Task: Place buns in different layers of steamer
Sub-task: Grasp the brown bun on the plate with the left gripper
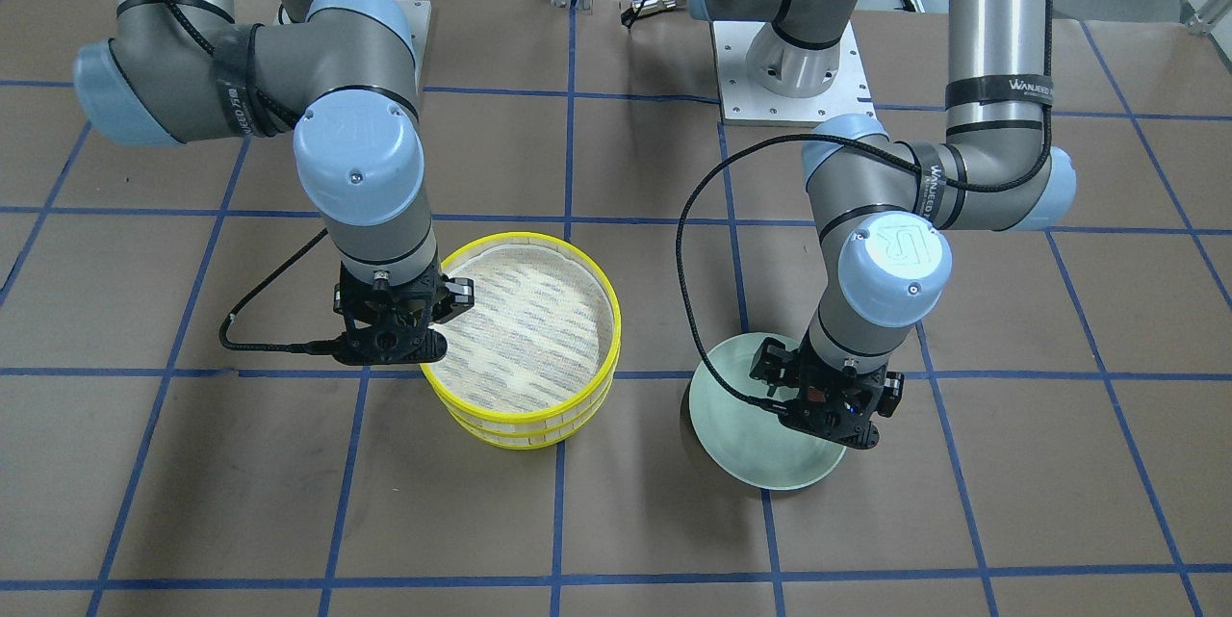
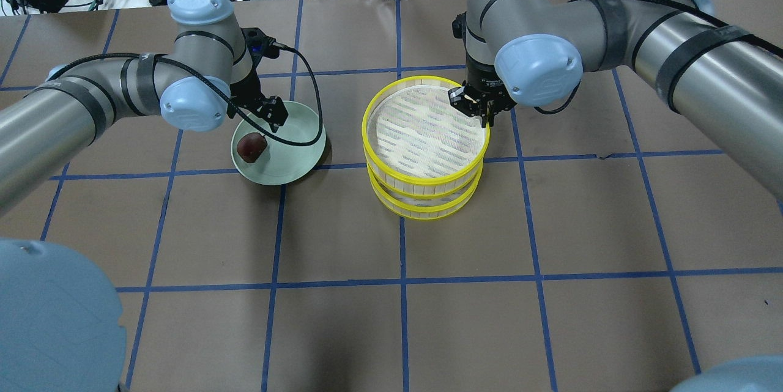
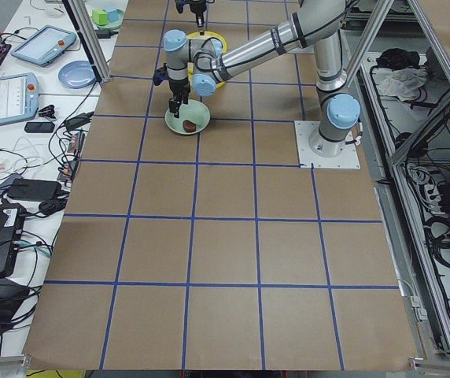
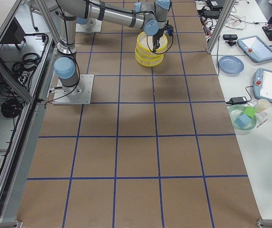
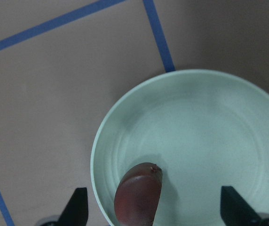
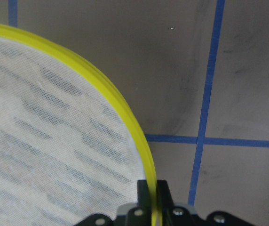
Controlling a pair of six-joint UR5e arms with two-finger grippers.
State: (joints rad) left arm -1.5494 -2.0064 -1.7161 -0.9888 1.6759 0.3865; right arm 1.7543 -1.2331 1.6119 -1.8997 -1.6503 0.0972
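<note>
The right gripper (image 2: 476,107) is clamped on the yellow rim of the top tray (image 2: 422,129), one finger inside the wall and one outside. That tray sits squarely on the lower tray (image 2: 428,205), and its white mesh floor is bare. The left gripper (image 5: 155,212) hangs low over a green plate (image 5: 209,132) beside the stack on the brown surface (image 2: 550,227). Its fingers are spread wide on either side of the brown bun (image 5: 138,195), which lies near the plate's edge. The cream bun shows in no view and may sit under the top tray. The bun looks soft and light, so it is likely to dent under a hard squeeze. It is best taken gently across its narrow middle. The tray looks light and stiff, but held at one point on the rim it could tip when lifted. A "UR" mark is embossed on the left arm's blue joint cap (image 1: 895,256). A black strap (image 1: 1001,88) higher on that arm carries lettering that appears to read "WANJEED".
</note>
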